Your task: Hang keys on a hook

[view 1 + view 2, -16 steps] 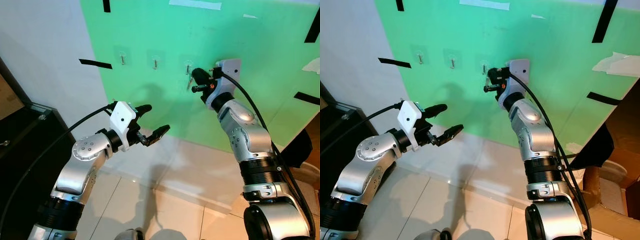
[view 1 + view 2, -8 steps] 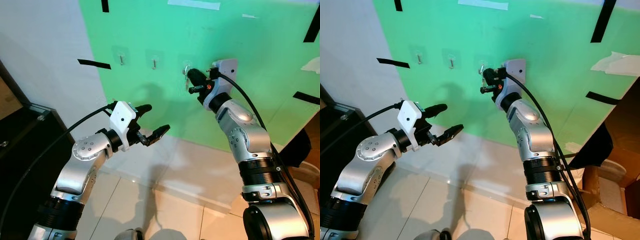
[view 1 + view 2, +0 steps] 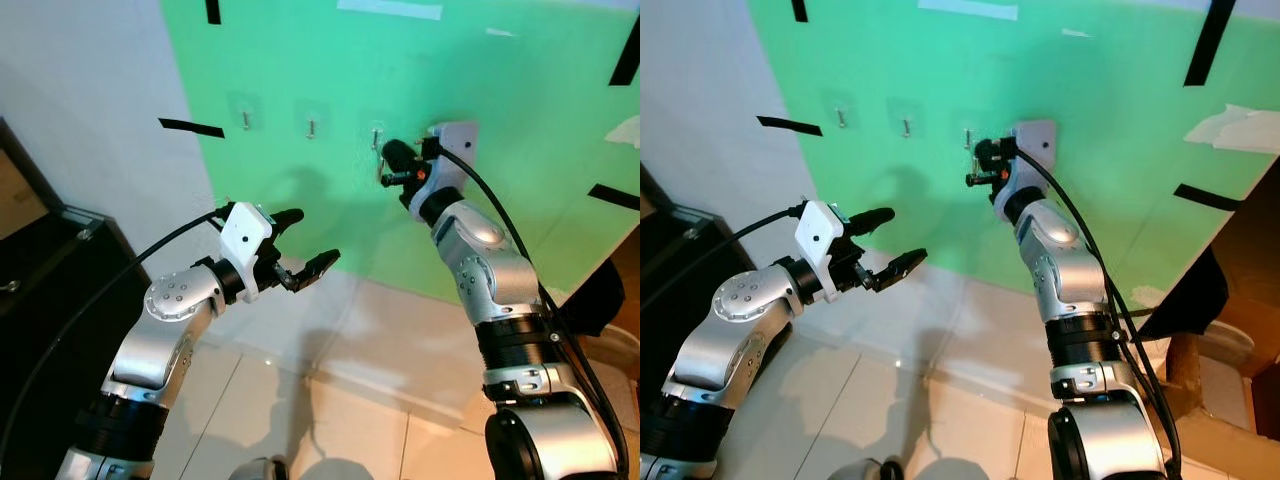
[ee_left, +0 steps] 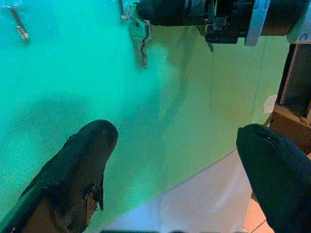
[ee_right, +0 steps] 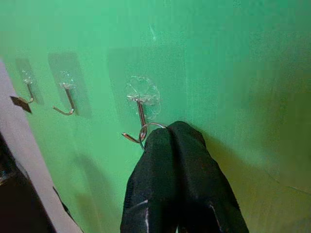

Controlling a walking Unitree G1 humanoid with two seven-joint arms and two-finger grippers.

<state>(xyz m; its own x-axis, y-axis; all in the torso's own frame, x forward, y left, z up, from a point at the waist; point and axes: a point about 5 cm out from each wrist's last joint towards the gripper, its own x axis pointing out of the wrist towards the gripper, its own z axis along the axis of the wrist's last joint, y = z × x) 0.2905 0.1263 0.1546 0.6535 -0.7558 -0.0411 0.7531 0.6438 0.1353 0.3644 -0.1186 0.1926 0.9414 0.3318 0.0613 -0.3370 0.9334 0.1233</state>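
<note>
Green wall panel (image 3: 500, 130), three small metal hooks stuck on in a row. The right gripper (image 5: 167, 138) is being held up against the rightmost hook (image 5: 138, 114), its two black fingers (image 5: 194, 179) pressed together, pinching the key ring (image 5: 151, 127). The ring is being seen looped at the bend of that hook's wire, touching it. From the left wrist view, a key (image 4: 141, 46) is being seen hanging flat against the panel just below the hook, under the right gripper's fingers. The two other hooks (image 3: 311, 127) are being left bare, further along toward the robot's left.

The left gripper (image 3: 300, 250) is being held out low, well apart from the hooks, in front of the lower edge of the green panel; its fingers are spread wide, nothing between them.

Black tape strips (image 3: 190, 127) are being noted on the panel and on the white wall. Pale tiled floor (image 3: 330, 420) below; a dark cabinet (image 3: 40, 290) at the robot's left.
</note>
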